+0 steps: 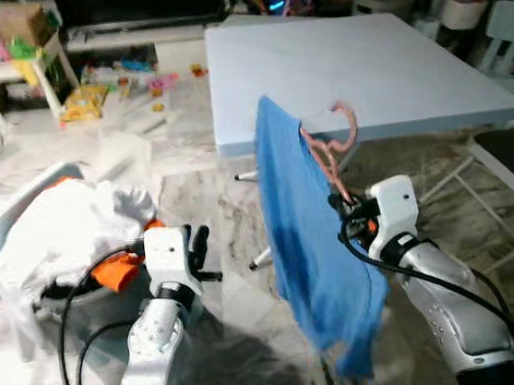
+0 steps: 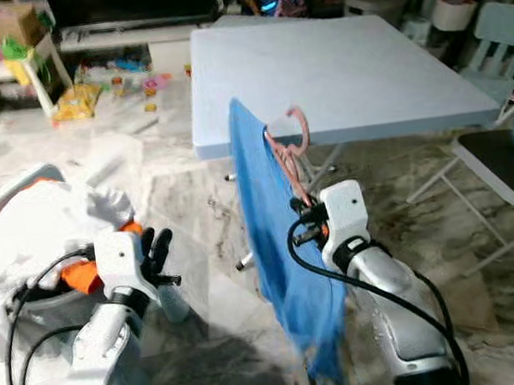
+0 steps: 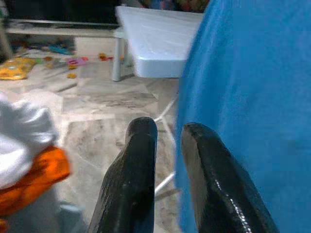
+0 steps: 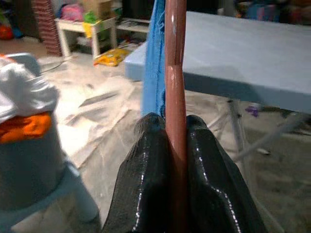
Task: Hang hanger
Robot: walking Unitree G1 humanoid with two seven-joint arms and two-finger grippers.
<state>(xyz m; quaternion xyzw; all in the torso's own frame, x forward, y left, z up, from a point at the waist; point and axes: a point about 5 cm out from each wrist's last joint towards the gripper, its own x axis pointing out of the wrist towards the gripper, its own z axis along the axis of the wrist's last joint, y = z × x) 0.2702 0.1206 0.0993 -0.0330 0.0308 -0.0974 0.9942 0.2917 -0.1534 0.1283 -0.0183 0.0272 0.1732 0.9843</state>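
Right claw point(image 1: 344, 208) clamps thin pink plastic hanger point(image 1: 330, 152) draped with soft blue cloth point(image 1: 311, 242); pale blue desk point(image 1: 344, 62) edge ahead. Left claw point(image 1: 201, 245) narrow, empty, beside cloth.

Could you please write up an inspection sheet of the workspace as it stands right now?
Surface: marble floor; pale blue table ahead.
Job's things: pink hanger carrying a blue cloth, held up in front of the table edge.
Clutter: laundry bin heaped with white and orange clothes; toys on the floor.
Grippers: right gripper shut on the hanger; left gripper slightly open, empty, beside the cloth.
Cables: black cables along both arms.
Surroundings: folding chair, shelf.
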